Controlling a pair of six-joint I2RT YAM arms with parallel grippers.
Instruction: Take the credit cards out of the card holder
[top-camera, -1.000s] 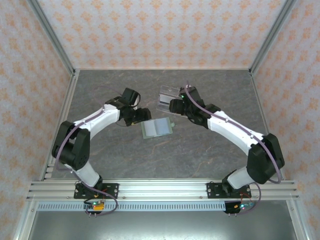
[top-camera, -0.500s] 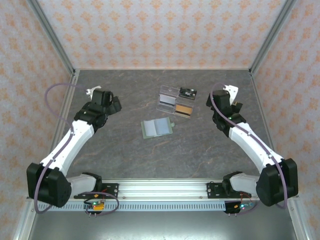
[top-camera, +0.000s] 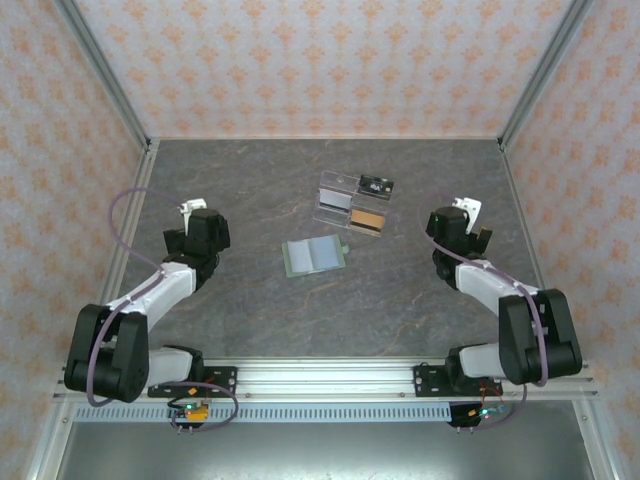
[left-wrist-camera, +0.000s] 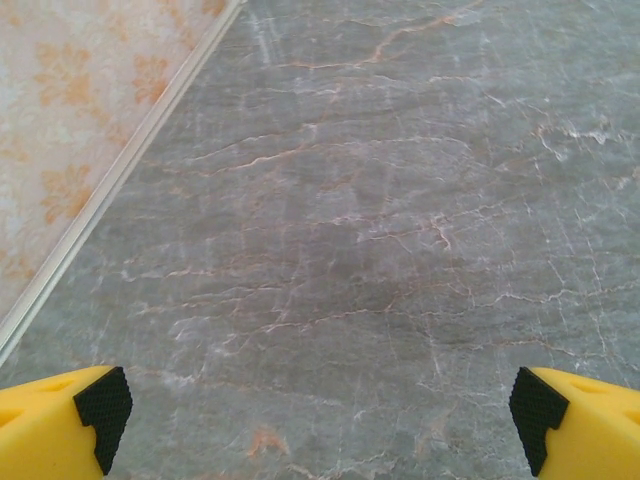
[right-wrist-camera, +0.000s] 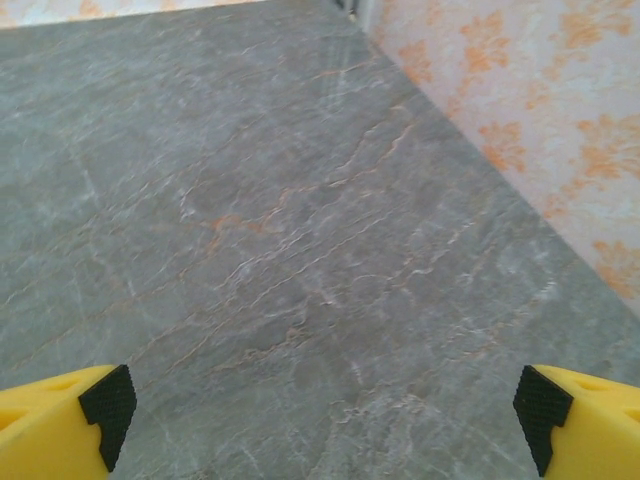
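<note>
My left gripper (left-wrist-camera: 320, 425) is open as wide as it goes and holds nothing. Its yellow fingers (left-wrist-camera: 45, 430) with black pads (left-wrist-camera: 102, 405) sit at the two bottom corners of the left wrist view, with bare grey stone table (left-wrist-camera: 350, 250) between them. My right gripper (right-wrist-camera: 325, 415) is the same: wide open, nothing in it, over bare table beside the patterned wall (right-wrist-camera: 520, 110). The card holder (top-camera: 315, 255) lies flat and open in the middle of the table, well apart from both grippers. It is a small soft rectangle, pale green at the edges and blue-grey inside. Just behind it is a clear stand (top-camera: 336, 196) with an orange-brown card (top-camera: 368, 220) in it.
</note>
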